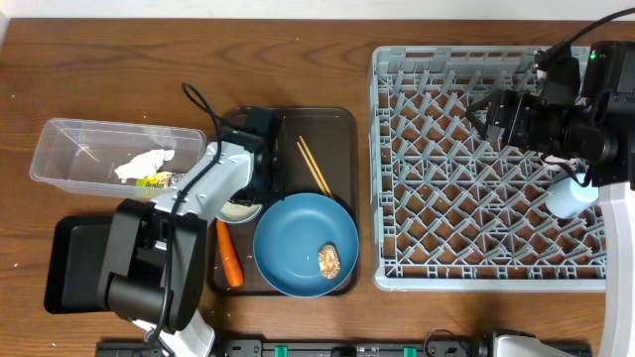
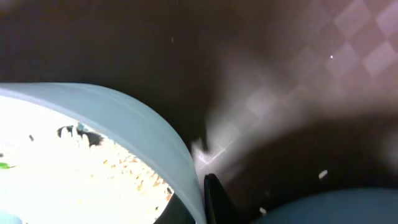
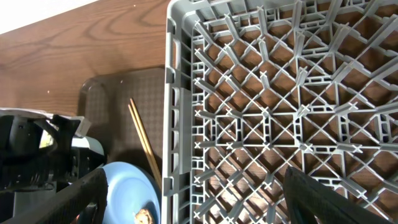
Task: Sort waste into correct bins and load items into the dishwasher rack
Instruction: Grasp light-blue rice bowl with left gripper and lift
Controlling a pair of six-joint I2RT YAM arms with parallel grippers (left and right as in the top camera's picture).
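Currently, at the fingers: one dark fingertip point(image 2: 214, 200) of the left gripper point(image 1: 245, 201) sits just outside the rim of the small pale blue bowl point(image 2: 134, 127); the gripper is all but shut.
Bowl: on the serving tray point(image 1: 332, 124), holding loose rice grains point(image 2: 121, 168).
Bearing: clear tub point(image 1: 60, 149) and black tray point(image 1: 74, 268) both lie left of the bowl.
Far side: the right gripper point(image 1: 489, 114) is spread wide and empty over the dishwasher rack point(image 1: 392, 268).
Nearer arm: left.

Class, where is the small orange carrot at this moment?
In the overhead view, the carrot lies along the brown serving tray's left edge, low in the picture, just left of the dark blue plate.
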